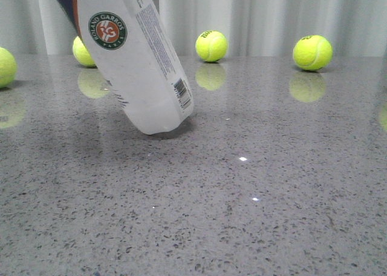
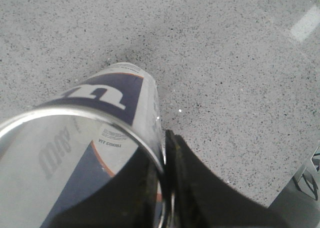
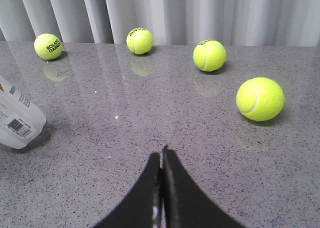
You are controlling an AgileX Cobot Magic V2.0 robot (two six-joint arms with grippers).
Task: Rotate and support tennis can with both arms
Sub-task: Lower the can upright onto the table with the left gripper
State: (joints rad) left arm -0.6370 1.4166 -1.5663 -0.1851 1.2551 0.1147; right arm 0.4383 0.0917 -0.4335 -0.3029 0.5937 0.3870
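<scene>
On the near left of the grey table, I see the tennis can tilted, its base down and top leaning left. My left gripper pinches its metal rim, one finger inside, one outside. My right gripper hangs fully closed, empty, well right of the can. Tennis balls lie beyond.

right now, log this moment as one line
tennis can: tilted, base on table | left gripper: pinching can's open metal rim | right gripper: shut, empty, apart from can | tennis balls: loose on table
</scene>
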